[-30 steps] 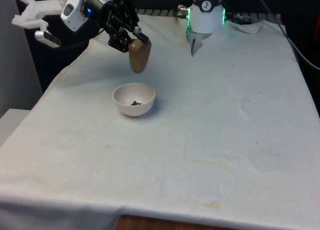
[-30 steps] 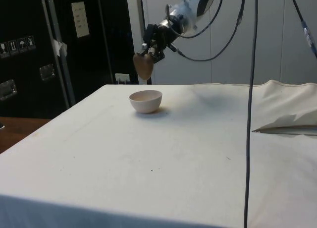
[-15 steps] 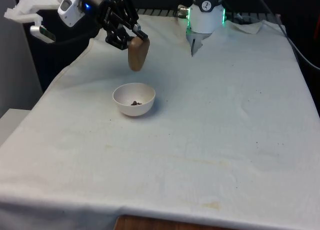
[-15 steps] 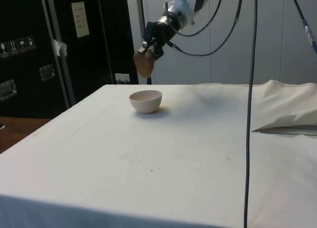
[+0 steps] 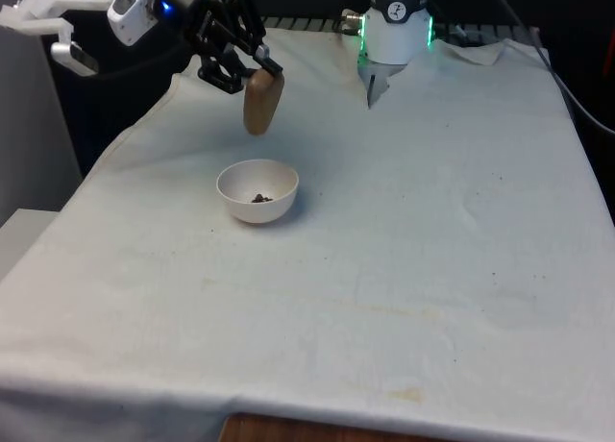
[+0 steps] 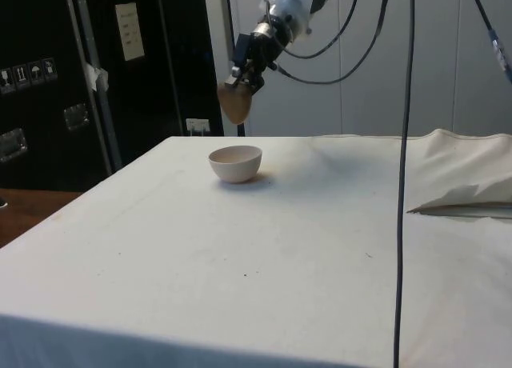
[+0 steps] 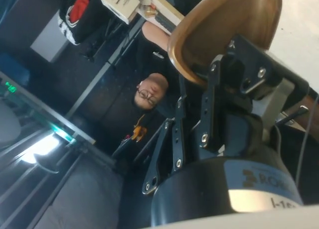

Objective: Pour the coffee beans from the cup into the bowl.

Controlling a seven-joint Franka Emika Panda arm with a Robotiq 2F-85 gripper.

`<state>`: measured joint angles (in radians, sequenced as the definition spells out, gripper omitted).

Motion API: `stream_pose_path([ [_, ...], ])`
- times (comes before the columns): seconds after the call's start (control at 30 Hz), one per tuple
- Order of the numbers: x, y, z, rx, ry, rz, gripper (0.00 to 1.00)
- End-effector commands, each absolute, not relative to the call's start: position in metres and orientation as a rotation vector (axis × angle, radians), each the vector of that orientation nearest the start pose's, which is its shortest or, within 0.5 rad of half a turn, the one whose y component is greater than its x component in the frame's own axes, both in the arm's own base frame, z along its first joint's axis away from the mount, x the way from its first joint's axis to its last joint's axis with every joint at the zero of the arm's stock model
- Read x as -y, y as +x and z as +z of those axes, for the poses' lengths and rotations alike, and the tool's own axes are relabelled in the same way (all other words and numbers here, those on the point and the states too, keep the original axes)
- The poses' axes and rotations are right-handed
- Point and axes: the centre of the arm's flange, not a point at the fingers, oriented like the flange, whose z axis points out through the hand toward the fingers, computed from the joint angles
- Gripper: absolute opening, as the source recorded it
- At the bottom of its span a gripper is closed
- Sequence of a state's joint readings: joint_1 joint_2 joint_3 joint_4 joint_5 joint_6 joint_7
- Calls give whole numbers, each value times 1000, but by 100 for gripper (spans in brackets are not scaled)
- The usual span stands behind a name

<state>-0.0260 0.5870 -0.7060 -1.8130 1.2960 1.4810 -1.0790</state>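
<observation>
A brown cup (image 5: 262, 102) hangs tipped, mouth sideways, in the air above and a little behind the white bowl (image 5: 258, 191). My gripper (image 5: 252, 69) is shut on the cup's rim. In the side view the cup (image 6: 234, 106) hangs above the bowl (image 6: 235, 163), held by the gripper (image 6: 238, 80). The wrist view looks into the cup (image 7: 224, 30), and a black finger (image 7: 222, 102) clamps its wall. A few dark coffee beans (image 5: 259, 198) lie in the bottom of the bowl.
The white cloth (image 5: 404, 250) spreads wide toward the front view's right and toward the camera. A fold of cloth (image 6: 464, 198) is raised at the side view's right. A hanging cable (image 6: 404, 168) crosses the side view. A person (image 7: 152, 92) appears behind in the wrist view.
The gripper has turned the cup a little, almost in place. The bowl and its beans have not moved.
</observation>
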Motion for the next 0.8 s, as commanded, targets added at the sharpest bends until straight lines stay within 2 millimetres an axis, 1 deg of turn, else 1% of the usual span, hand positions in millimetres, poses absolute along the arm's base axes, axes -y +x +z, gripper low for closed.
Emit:
stream_pose_path([
  [0.0,283,539,279,-129,-2110,-357,2],
  [0.23,283,542,282,-98,-2147,-341,2],
  [0.3,284,541,281,-100,-2129,-349,2],
  [0.33,283,543,282,-89,-2157,-338,2],
  [0.53,285,546,285,-62,-2192,-326,2],
  [0.57,284,545,284,-62,-2176,-331,2],
  [0.77,285,548,286,-30,-2229,-311,2],
])
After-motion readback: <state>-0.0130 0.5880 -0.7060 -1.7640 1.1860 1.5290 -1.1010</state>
